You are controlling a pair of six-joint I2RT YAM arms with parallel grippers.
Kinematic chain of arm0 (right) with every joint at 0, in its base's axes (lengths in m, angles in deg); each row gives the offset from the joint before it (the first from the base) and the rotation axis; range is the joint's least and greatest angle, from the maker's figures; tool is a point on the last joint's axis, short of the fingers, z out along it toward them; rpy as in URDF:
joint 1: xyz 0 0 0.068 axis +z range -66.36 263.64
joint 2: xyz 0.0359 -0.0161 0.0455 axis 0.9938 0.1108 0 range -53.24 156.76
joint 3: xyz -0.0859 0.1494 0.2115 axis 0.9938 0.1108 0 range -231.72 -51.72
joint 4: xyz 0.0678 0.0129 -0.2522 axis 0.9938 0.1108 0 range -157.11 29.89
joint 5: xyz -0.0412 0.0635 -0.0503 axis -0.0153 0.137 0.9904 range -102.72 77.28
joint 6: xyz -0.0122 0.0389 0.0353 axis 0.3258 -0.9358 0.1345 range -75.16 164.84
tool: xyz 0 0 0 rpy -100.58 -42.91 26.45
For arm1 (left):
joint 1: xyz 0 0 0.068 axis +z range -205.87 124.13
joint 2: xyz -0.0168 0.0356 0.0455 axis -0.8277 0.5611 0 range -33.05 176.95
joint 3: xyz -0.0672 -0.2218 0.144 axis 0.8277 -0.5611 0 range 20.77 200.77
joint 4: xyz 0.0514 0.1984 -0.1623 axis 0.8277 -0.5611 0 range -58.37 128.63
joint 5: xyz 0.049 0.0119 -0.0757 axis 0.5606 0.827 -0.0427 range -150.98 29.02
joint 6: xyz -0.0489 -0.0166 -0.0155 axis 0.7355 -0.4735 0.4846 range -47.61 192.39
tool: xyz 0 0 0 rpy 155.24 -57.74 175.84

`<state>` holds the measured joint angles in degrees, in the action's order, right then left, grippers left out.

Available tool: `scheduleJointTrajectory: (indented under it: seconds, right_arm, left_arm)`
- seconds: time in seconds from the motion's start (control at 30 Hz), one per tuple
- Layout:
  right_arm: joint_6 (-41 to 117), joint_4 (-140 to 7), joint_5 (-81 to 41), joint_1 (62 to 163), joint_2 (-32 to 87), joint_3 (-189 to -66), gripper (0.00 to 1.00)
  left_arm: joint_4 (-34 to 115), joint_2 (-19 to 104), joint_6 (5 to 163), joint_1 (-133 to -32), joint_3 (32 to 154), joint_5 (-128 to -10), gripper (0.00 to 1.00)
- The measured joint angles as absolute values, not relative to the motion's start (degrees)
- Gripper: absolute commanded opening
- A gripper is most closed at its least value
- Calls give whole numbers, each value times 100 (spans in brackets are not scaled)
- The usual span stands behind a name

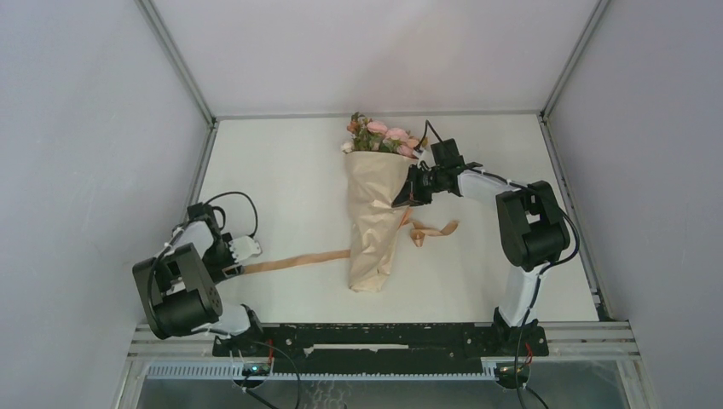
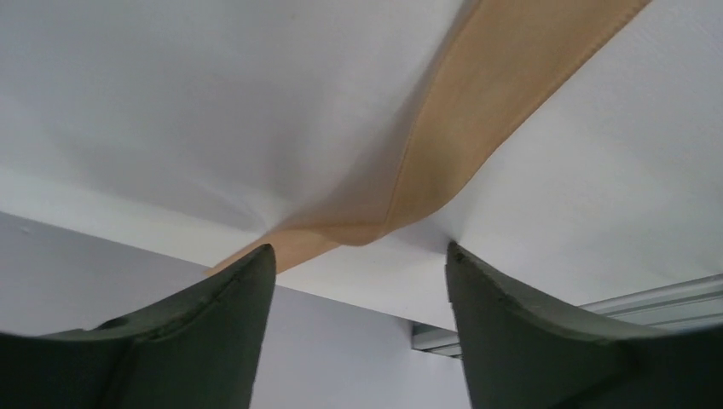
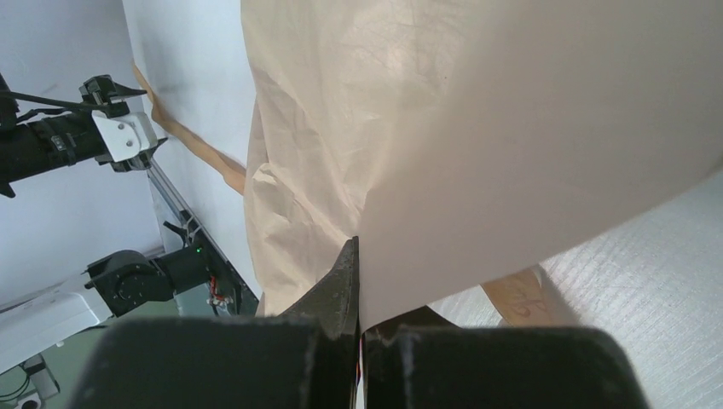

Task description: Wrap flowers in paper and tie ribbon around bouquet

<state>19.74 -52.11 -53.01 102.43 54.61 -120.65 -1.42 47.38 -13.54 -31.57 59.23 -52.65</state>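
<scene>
My left arm [image 1: 183,290] and right arm [image 1: 529,226] show black joint housings, white links, looping black cables [image 1: 237,198]; left claw [image 2: 360,249] fingers [image 2: 213,332] dark grey.

We find the overhead view bright, even and sharp, lit softly from above, with the paper [image 1: 373,217] throwing only a faint shadow onto the table [image 1: 281,187] just beside it. In the right wrist view the paper washes out pale toward its right side, and the right gripper [image 3: 357,256] just below it is dark and blurred. In the left wrist view, the left gripper [image 2: 360,256] is likewise dim and out of focus.
</scene>
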Motion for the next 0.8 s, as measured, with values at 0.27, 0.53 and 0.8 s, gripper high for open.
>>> scheduleJointTrajectory:
  seconds: [0.27, 0.53, 0.8]
  right_arm:
    - [2055, -5154, -5255, 10243, 5468, -12065, 0]
    - [2055, -5143, -5240, 10236, 5468, -12065, 0]
    - [2055, -5178, -5235, 10199, 5468, -11949, 0]
  left_arm:
    - [44, 4915, -1557, -3715, 5774, -4607, 68]
    - [525, 4596, -1942, -3800, 5361, -4443, 1]
    - [1139, 4676, -1723, -3811, 5370, -4600, 0]
